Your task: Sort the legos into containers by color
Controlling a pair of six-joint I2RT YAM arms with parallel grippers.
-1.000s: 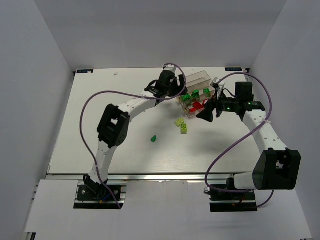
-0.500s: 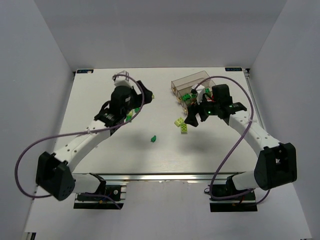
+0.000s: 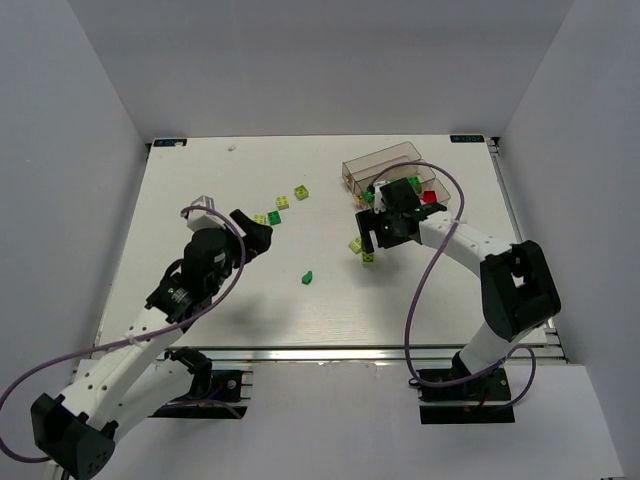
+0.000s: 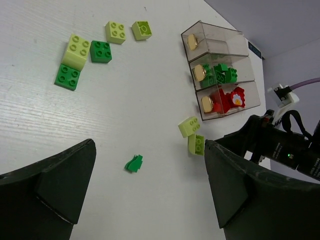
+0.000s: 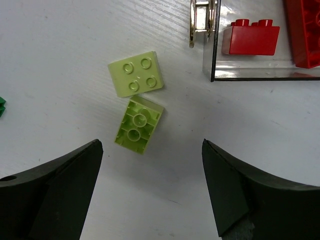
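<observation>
Right hand [image 5: 150, 155] is hanging spread wide over the worktop [image 5: 60, 50], pinching nothing. Sitting right between its fingers [image 5: 55, 195] is an upside-down pale yellow-green brick [image 5: 137, 125], hollow side facing up. A studs-up pale brick [image 5: 136, 74] is lying just beyond it, touching it or as good as. Past those, the clear containers [image 5: 215, 55] are standing close by, with a red brick [image 5: 250, 37] showing in the nearest bin.

Left hand [image 4: 150, 150] is also gaping open and carrying nothing, hovering well apart on the other side. A small dark green piece [image 4: 134, 163] is lying under it, and a loose cluster of green and pale bricks [image 4: 76, 50] is sitting farther out. From that wrist view the middle bin is holding greens, one end bin reds, and the other end bin is looking free of bricks, so I'm guessing the pale ones are going there.

Handling-wise, I'm figuring these are light, rigid hard plastic, smooth-sided so a bit slippery. I'd be pinching the upside-down one across its two long flat walls, low down, not on the corners. Its neighbour is crowding one end, so a finger coming in there is probably going to shove it. The bins are looking light too, so bumping them risks sliding the whole row.
</observation>
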